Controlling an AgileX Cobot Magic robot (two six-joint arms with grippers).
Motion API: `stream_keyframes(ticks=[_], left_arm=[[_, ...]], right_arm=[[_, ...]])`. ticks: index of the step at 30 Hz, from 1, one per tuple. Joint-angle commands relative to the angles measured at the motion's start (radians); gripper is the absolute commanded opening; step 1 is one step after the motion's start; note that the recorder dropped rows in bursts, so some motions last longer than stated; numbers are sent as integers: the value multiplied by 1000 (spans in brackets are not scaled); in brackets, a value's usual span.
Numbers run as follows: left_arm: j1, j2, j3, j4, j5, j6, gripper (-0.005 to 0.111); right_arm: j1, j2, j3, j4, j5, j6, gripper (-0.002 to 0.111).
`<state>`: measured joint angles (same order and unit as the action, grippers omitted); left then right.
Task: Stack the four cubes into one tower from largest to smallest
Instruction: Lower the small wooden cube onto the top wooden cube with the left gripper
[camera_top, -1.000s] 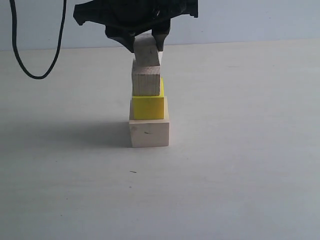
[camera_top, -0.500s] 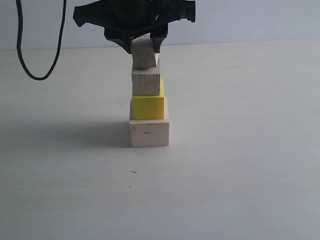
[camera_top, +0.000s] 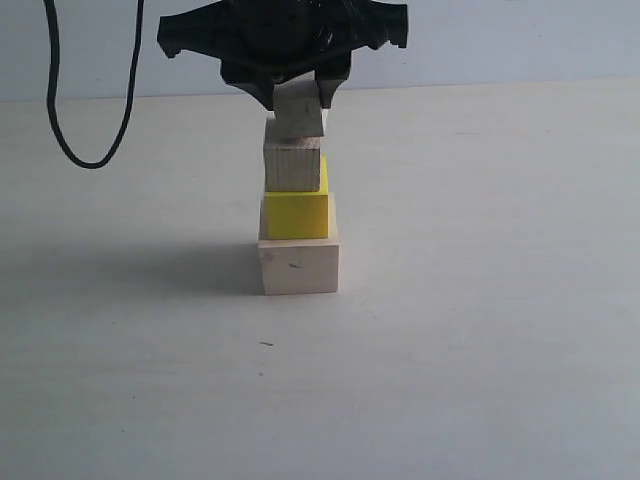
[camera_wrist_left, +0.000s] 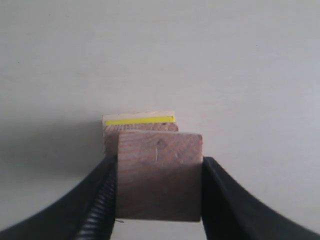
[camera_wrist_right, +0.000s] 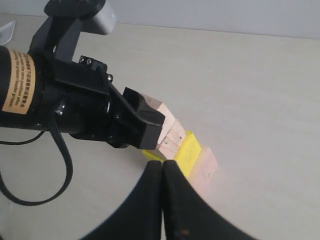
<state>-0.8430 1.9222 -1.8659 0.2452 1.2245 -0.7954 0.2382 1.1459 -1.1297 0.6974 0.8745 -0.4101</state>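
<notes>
My left gripper (camera_top: 297, 100), clamped on the smallest pale wood cube (camera_top: 300, 116), is at the same height as 1 second ago. The cube now meets the brownish cube (camera_top: 293, 165) on top of the stack, slightly tilted, so I judge release is near. My right gripper (camera_wrist_right: 163, 170) is pressed together, empty.

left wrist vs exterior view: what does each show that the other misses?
Left wrist only: the smallest cube face-on, framed between the fingers of the left pincer, with a sliver of the yellow cube peeking past one edge. Exterior only: the side-on profile, with the large pale cube on the table, the brownish cube third, the top cube slightly tilted, plus a hanging cable. Both: the pincer shut on the smallest cube over the stack.
</notes>
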Motion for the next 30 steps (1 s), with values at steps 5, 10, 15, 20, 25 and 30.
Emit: stream_keyframes(ticks=[5, 10, 15, 20, 25, 30], left_arm=[[-5, -2, -6, 12, -3, -12, 0], [-5, -2, -6, 12, -3, -12, 0], [-5, -2, -6, 15, -3, -10, 0], [-5, -2, -6, 15, -3, -6, 0], [-5, -2, -6, 7, -3, 10, 0], [-5, -2, -6, 8, -3, -21, 0]], right_arm=[[8, -3, 6, -54, -40, 14, 0], [8, -3, 6, -68, -34, 14, 0], [8, -3, 6, -69, -22, 18, 0], [8, -3, 6, -69, 12, 18, 0], [8, -3, 6, -69, 14, 18, 0], [8, -3, 6, -69, 22, 18, 0]])
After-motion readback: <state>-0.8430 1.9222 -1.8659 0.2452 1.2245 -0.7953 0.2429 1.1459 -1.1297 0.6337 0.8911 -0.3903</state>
